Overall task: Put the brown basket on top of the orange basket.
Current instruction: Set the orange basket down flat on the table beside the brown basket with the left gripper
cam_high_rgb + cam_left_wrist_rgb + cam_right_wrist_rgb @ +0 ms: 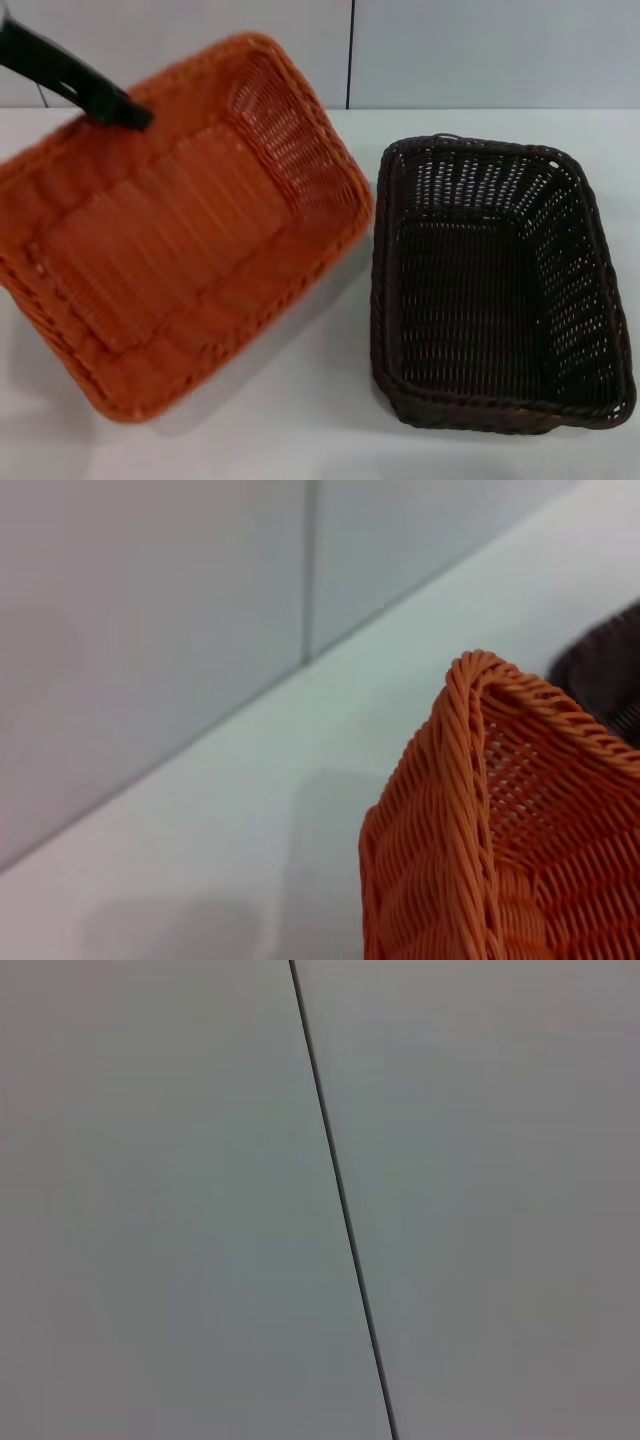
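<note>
White table (300, 430), plain and smooth, meeting a pale wall at the far edge. Brown basket (495, 290) flat on it at right, open side up. Orange basket (180, 240) just beside at left, tilted, casting a shadow underneath.

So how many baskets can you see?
2. The orange basket is on the left, tilted up and held at its far rim by the left gripper. The brown basket sits flat on the right.

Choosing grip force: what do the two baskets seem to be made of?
Orange basket, held tilted at its rim by the left gripper: woven wicker-style strands, smooth, evenly coloured, so probably plastic rattan. Brown basket, flat on the table: the same openwork weave and braided rim, slightly glossy.
</note>
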Motion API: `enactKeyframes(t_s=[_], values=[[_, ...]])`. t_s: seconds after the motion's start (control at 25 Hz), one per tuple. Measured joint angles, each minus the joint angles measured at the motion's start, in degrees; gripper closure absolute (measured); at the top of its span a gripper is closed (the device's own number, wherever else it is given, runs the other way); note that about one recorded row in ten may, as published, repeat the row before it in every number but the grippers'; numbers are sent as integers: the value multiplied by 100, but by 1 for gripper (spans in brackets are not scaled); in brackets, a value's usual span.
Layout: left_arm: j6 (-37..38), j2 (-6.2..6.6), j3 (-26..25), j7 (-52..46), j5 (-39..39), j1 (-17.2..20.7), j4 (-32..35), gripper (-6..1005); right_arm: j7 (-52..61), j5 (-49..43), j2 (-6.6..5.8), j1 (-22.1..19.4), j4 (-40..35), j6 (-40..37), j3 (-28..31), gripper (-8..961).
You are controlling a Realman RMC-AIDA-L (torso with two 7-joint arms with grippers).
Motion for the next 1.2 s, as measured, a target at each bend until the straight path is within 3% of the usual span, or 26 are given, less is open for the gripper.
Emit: enactKeyframes(t_s=[0.04,0.08,0.28,0.36,0.56,0.88,1.2], values=[[0,0,0,0,0,0,0,829,0,0,0,0,0,0,0,397],[-82,-88,114,112,18,-36,-298,829,0,0,0,5,3,0,-1,397],[-421,-279,464,302,47,-173,-1036,829,0,0,0,10,9,-1,0,397],[-462,-311,502,331,47,-209,-1135,829,0,0,0,10,9,-1,0,397],[-659,-547,700,565,43,-426,-1399,829,0,0,0,10,9,68,-1,397],[-1162,-608,1138,952,-262,-854,-2076,830,0,0,17,-47,21,136,-9,397],[-1303,-625,1525,1205,-741,-883,-2136,797,0,0,20,-109,38,140,-3,397]])
